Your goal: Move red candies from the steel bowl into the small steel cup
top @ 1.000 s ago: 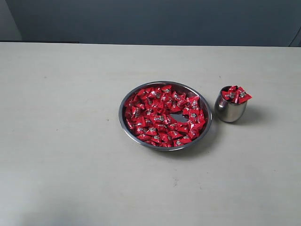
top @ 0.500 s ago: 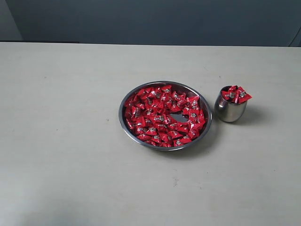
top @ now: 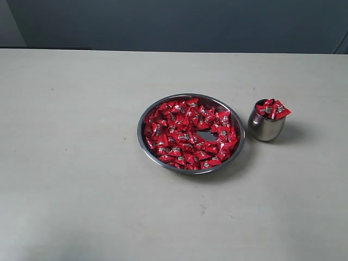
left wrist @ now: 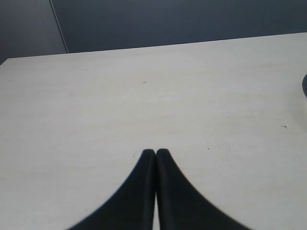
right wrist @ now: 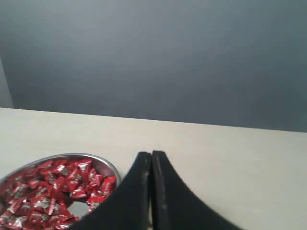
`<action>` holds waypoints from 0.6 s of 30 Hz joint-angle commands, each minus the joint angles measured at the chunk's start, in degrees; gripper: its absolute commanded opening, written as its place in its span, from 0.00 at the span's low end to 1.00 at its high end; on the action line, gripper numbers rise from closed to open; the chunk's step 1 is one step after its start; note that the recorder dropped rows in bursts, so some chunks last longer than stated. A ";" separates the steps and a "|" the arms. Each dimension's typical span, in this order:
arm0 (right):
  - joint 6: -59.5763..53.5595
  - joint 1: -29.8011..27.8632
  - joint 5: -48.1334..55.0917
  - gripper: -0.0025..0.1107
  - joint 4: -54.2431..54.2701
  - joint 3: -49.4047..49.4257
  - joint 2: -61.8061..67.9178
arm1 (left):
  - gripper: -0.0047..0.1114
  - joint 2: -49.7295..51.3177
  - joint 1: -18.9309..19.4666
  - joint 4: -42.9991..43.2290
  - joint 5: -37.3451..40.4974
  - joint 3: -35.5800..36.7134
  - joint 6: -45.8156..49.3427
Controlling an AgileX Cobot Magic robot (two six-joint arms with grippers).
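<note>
The steel bowl (top: 142, 142) sits mid-table, full of red candies (top: 187, 133) with a small bare patch near its centre. Right of it stands the small steel cup (top: 266, 128), heaped with red candies (top: 273, 109) that reach over its rim. Neither arm shows in the exterior view. In the left wrist view my left gripper (left wrist: 155, 152) is shut and empty above bare table. My right gripper (right wrist: 151, 154) is shut too, with nothing between its fingers. The bowl's rim (right wrist: 109, 165) and its candies (right wrist: 53, 184) lie beside it in the right wrist view. The cup is hidden there.
The pale table (top: 81, 163) runs wide on all sides of the bowl and cup. A dark blue-grey wall (top: 179, 24) stands behind its far edge. A dark rounded thing (left wrist: 304, 86) shows at the border of the left wrist view.
</note>
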 commanded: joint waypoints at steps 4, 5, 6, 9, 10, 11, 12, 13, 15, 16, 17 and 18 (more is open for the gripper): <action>-0.06 -9.31 0.52 0.02 0.13 7.30 -7.92 | 0.04 -0.27 -0.31 0.11 -0.31 -0.48 -0.10; -0.06 -10.58 1.17 0.02 0.24 7.87 -8.63 | 0.04 -0.27 -0.31 0.11 -0.31 -0.48 -0.10; -0.06 -11.78 1.94 0.02 0.24 8.40 -9.49 | 0.04 -0.27 -0.31 0.11 -0.31 -0.48 -0.10; 0.11 -13.84 2.22 0.02 0.24 9.68 -10.43 | 0.04 -0.27 -0.31 0.11 -0.31 -0.48 -0.10; 0.11 -13.95 2.22 0.02 0.24 9.82 -10.43 | 0.04 -0.27 -0.31 0.11 -0.31 -0.48 -0.10; 0.11 -14.05 2.22 0.02 0.24 9.82 -10.43 | 0.04 -0.27 -0.31 0.11 -0.31 -0.48 -0.10; 0.11 -14.04 2.44 0.02 0.24 9.82 -10.43 | 0.04 -0.27 -0.31 0.11 -0.31 -0.48 -0.10; 0.11 -14.04 2.44 0.02 0.24 9.82 -10.43 | 0.04 -0.27 -0.31 0.11 -0.31 -0.48 -0.10; 0.11 -14.04 3.11 0.02 0.24 9.82 -10.43 | 0.04 -0.27 -0.31 0.11 -0.31 -0.48 -0.10; 0.11 -14.07 2.96 0.02 -0.23 9.82 -10.43 | 0.04 -0.27 -0.31 0.11 -0.31 -0.48 -0.10; 0.64 -14.07 2.83 0.02 -1.04 9.82 -10.43 | 0.04 -0.27 -0.31 0.11 -0.31 -0.48 -0.10; 4.38 -14.07 3.12 0.02 -4.03 9.82 -10.46 | 0.04 -0.27 -0.31 0.11 -0.31 -0.48 -0.10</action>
